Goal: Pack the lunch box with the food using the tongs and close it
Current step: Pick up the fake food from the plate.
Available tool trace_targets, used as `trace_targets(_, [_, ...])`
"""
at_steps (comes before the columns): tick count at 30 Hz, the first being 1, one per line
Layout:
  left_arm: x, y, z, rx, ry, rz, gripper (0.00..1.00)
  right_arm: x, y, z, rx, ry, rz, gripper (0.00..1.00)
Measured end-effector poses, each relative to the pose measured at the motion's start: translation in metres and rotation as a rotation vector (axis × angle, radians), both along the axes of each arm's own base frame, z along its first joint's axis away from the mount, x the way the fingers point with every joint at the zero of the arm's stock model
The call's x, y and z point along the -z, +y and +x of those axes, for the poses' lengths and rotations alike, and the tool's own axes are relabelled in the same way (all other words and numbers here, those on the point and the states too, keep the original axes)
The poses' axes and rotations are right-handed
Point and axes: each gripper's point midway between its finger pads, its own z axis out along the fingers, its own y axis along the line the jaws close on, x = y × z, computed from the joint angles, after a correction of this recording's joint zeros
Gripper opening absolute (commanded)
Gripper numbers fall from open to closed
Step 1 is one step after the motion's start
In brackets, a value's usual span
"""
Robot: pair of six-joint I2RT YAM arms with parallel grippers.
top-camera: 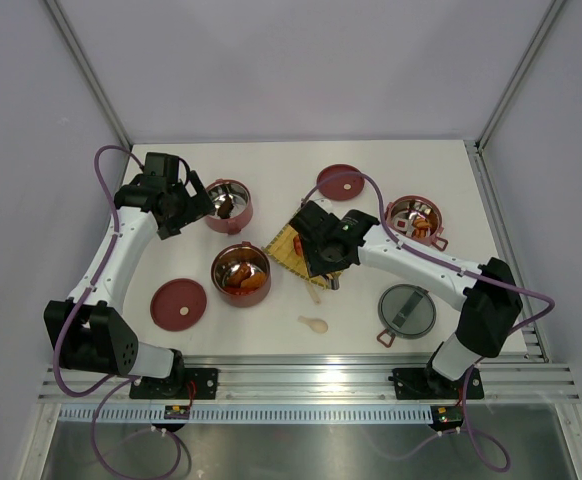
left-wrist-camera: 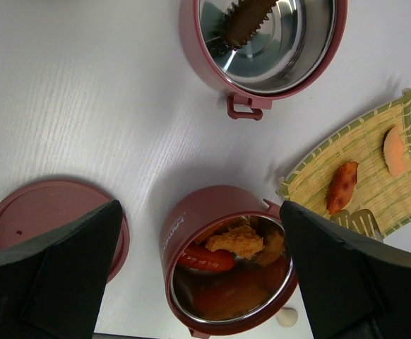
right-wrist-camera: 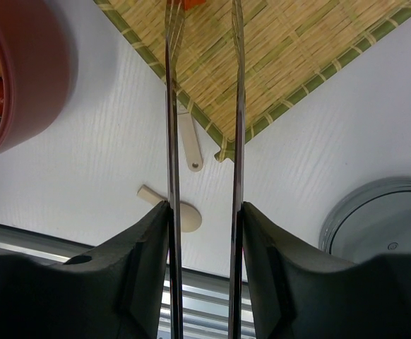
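the left gripper (top-camera: pixel 193 205) hangs at about 10 o'clock over the table (top-camera: pixel 271 165), its fingers (left-wrist-camera: pixel 57 275) spread wide with nothing between them. in its wrist view the filled tier (left-wrist-camera: pixel 227 275) of the lunch box, with red and orange food inside, sits below the gap between the two fingers, clear of both. a red lid (left-wrist-camera: pixel 39 219) lies at that tier's 9 o'clock, and at its 12 o'clock a second tier (left-wrist-camera: pixel 262 42) holds one brown toothed piece (left-wrist-camera: pixel 246 20). at the filled tier's 2 o'clock lies the yellow mat (left-wrist-camera: pixel 375 176), carrying an orange-brown piece (left-wrist-camera: pixel 342 186) and a paler orange one (left-wrist-camera: pixel 395 150). the right gripper (right-wrist-camera: pixel 205 212) is over the mat's near corner, fingers (right-wrist-camera: pixel 138 272) half closed on the tongs (right-wrist-camera: pixel 171 127) (one slim arm against each finger). the tongs run from the fingers toward 12 o'clock, tips above the mat. a cream spoon (right-wrist-camera: pixel 190 219) lies on the table under them. farther right, a third tier (top-camera: pixel 414 220) stands at 2 o'clock and the grey lid (top-camera: pixel 406 310) at 4 o'clock.
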Motion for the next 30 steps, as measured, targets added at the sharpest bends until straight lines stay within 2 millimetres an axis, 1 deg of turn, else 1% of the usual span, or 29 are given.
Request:
trace_targets(3, [0.000, 0.000, 0.000, 0.001, 0.000, -0.002, 0.99, 0.000, 0.000, 0.000, -0.001, -0.001, 0.000, 0.56])
trace_targets(5, [0.000, 0.000, 0.000, 0.001, 0.000, -0.002, 0.99, 0.000, 0.000, 0.000, -0.002, -0.002, -0.001, 0.62])
trace_targets(6, [0.001, 0.000, 0.000, 0.001, 0.001, -0.002, 0.99, 0.000, 0.000, 0.000, -0.003, -0.002, 0.000, 0.62])
trace_targets(13, [0.013, -0.002, -0.005, 0.008, 0.029, -0.010, 0.99, 0.003, 0.004, 0.002, -0.010, -0.002, 0.005, 0.61])
trace_targets(20, [0.013, -0.003, -0.003, 0.012, 0.025, -0.015, 0.99, 0.009, 0.006, 0.004, -0.013, 0.005, -0.005, 0.59])
trace_targets(30, [0.017, -0.004, 0.000, 0.012, 0.037, -0.013, 0.99, 0.022, 0.013, 0.010, -0.033, 0.012, -0.027, 0.53])
